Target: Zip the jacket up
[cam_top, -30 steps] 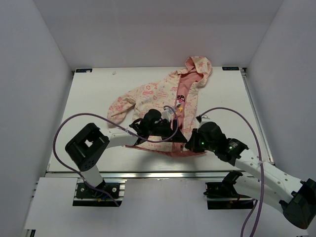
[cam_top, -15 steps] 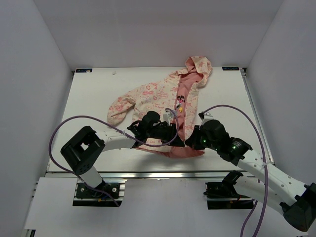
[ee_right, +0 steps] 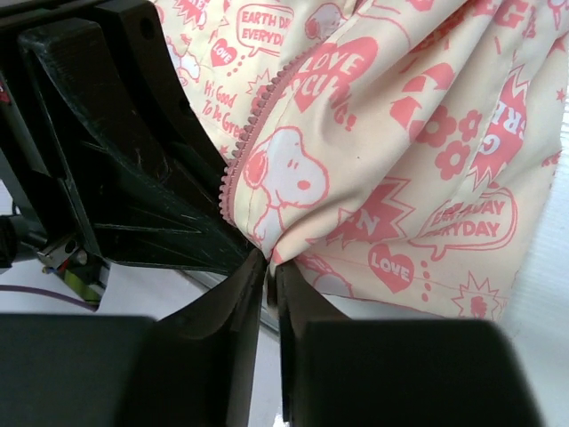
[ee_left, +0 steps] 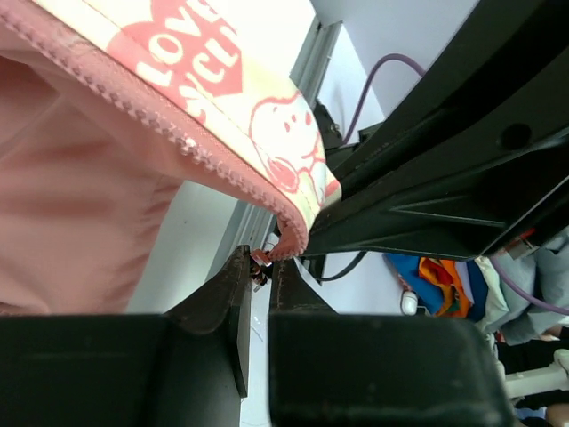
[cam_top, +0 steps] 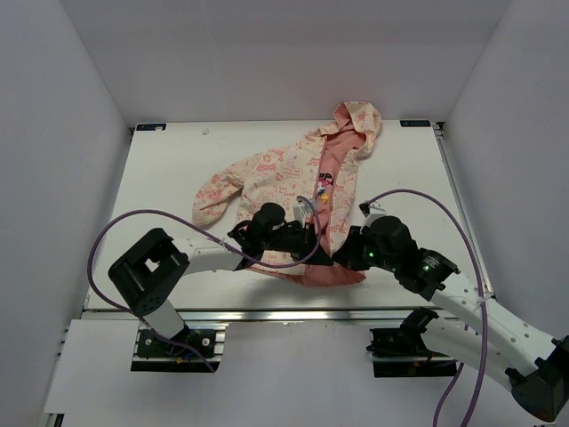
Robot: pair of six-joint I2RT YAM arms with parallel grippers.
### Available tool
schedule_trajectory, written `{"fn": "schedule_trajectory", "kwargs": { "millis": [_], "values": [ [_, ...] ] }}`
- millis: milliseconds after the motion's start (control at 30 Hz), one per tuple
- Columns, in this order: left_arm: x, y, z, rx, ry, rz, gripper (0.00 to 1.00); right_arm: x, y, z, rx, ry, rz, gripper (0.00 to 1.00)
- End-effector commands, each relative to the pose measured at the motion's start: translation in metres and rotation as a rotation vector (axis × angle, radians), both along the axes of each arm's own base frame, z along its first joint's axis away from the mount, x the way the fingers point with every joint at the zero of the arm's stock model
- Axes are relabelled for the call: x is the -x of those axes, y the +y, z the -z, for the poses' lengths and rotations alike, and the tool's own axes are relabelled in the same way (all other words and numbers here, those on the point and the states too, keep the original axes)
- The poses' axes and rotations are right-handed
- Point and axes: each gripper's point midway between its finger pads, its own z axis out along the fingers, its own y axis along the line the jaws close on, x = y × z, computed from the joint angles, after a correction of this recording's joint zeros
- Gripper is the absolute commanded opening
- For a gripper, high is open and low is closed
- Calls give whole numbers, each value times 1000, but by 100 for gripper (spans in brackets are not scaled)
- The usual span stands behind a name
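**Both claws pinched at the hem, zipper line running away up the frame**

Nearest the arm bases, at lower centre of the top view, the two wrists meet nose to nose over the bottom edge of the jacket [cam_top: 267, 173]. The left gripper [ee_left: 260, 267] has its fingers drawn together on the very end of the pink-trimmed front edge, a small tab of it caught between the tips. The right gripper [ee_right: 268, 267] is likewise closed, nipping the lower corner of the cream printed panel just below where the zipper strip [ee_right: 249, 116] ends. The two claws sit just beside each other, both on the same half of the opening. Neither is plainly nearer the seam.

From that pinch point the zipper strip climbs toward the upper right of the right wrist view. In the top view the same line runs from the hem up and slightly right toward the hood [cam_top: 360, 120] at the far end of the table [cam_top: 160, 169]. So the jacket's long axis points away from both claws, and any closing pull would likely have to travel up the frame along it.

The fronts lie parted, with salmon lining showing between them. Whether the two zipper ends are mated yet is probably not decidable here, as black gripper bodies crowd both close views.
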Motion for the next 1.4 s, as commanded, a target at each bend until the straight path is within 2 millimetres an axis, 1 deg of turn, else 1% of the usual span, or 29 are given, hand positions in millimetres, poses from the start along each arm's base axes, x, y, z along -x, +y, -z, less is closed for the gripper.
{"fn": "schedule_trajectory", "kwargs": {
  "millis": [0, 167, 233, 300, 367, 400, 500, 533, 600, 667, 700, 733, 767, 800, 833, 867, 900, 933, 967, 1000, 1033, 1067, 1133, 1200, 1233, 1300, 1367],
  "values": [
    [6, -3, -35, 115, -63, 31, 0, 4, 17, -24, -110, -24, -62, 19],
    [13, -1, -49, 188, -87, 53, 0, 4, 16, -17, -100, -5, -49, 21],
    [14, 0, -52, 198, -93, 53, 0, 2, 15, -16, -97, -3, -42, 25],
    [14, 0, -54, 207, -97, 55, 0, 2, 15, -14, -99, 1, -38, 24],
    [15, 1, -56, 217, -102, 54, 0, 2, 16, -13, -106, 7, -48, 18],
    [14, 0, -57, 219, -105, 50, 0, 3, 17, -14, -112, 6, -56, 17],
    [12, -2, -60, 223, -106, 50, 0, 6, 22, -15, -130, 9, -85, 3],
    [12, -2, -57, 211, -98, 48, 0, 6, 23, -16, -133, 7, -90, 0],
    [8, -4, -56, 203, -97, 32, 0, 7, 23, -17, -135, 8, -100, 0],
    [6, -4, -49, 166, -74, 22, 1, 7, 22, -17, -129, 3, -96, 0],
    [4, -5, -48, 148, -68, 20, 13, 7, 19, -15, -118, 5, -84, 0],
    [0, -5, -42, 100, -63, 7, 28, 5, 16, -15, -107, 2, -67, 0],
    [-2, -4, -38, 69, -61, -4, 43, -2, 9, -13, -74, -11, -17, 0],
    [-4, -2, -35, 42, -65, -20, 61, -6, 3, -11, -51, -14, 14, 0],
    [-10, 6, -29, -34, -72, -72, 67, -12, -7, -8, 0, -28, 60, 0],
    [-15, 12, -23, -86, -74, -109, 72, -14, -11, -8, 19, -32, 77, 0],
    [-19, 19, -16, -141, -75, -146, 84, -15, -14, -7, 37, -36, 88, 0],
    [-16, 35, 2, -258, -45, -170, 90, -15, -17, -5, 55, -34, 96, 0],
    [-27, 46, 5, -327, -58, -253, 96, -18, -21, -3, 73, -42, 109, 0],
    [-30, 55, 11, -382, -52, -288, 98, -19, -22, -1, 82, -44, 115, 0],
    [-25, 71, 27, -484, -7, -316, 98, -20, -25, 1, 96, -44, 123, 0],
    [-31, 80, 36, -540, -9, -366, 98, -20, -26, 4, 105, -44, 125, 0],
    [-30, 90, 50, -626, 29, -389, 98, -21, -27, 8, 122, -41, 122, 0],
    [-32, 91, 62, -688, 47, -391, 98, -21, -28, 11, 137, -38, 120, 0],
    [-30, 94, 68, -718, 54, -379, 98, -21, -28, 11, 140, -38, 121, 0],
    [-31, 94, 80, -756, 61, -369, 97, -22, -31, 13, 150, -43, 128, 0],
    [-34, 93, 85, -779, 60, -361, 94, -23, -30, 14, 152, -42, 127, 0]
  ]
}}
